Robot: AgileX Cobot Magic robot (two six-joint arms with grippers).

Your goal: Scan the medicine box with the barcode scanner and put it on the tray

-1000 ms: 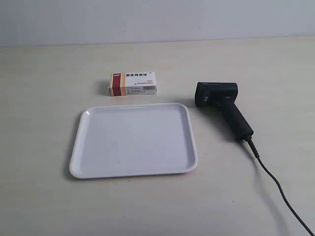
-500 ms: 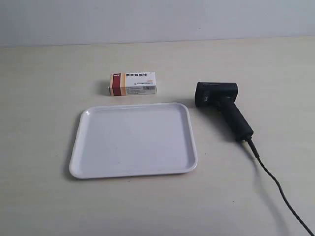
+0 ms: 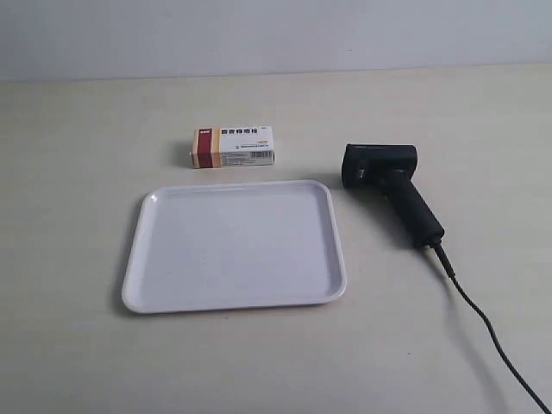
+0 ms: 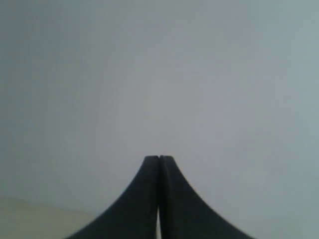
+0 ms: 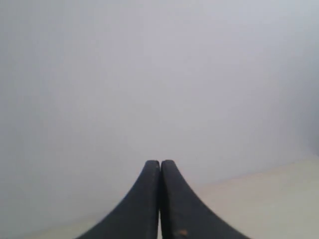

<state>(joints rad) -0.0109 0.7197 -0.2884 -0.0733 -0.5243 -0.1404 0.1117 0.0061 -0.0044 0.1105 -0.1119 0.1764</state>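
Both claws, left claw point(image 4: 159, 159) and right claw point(image 5: 160, 163), are pinched together, holding nothing. The medicine box point(image 3: 233, 147) toward the worktop's far edge looks light and crushable, so pinch its long sides gently.

Bench point(image 3: 78, 362): flat, matte, pale beige surface; fills most of the exterior view, running out of frame at the near, left and right edges. Wall point(image 3: 276, 34): plain, pale grey-blue, unmarked; meets the bench along its far edge in a straight, slightly tilted line. Light: soft, even; faint, short shadows on the bench. Both wrist views show the same blank wall above a strip of beige bench.
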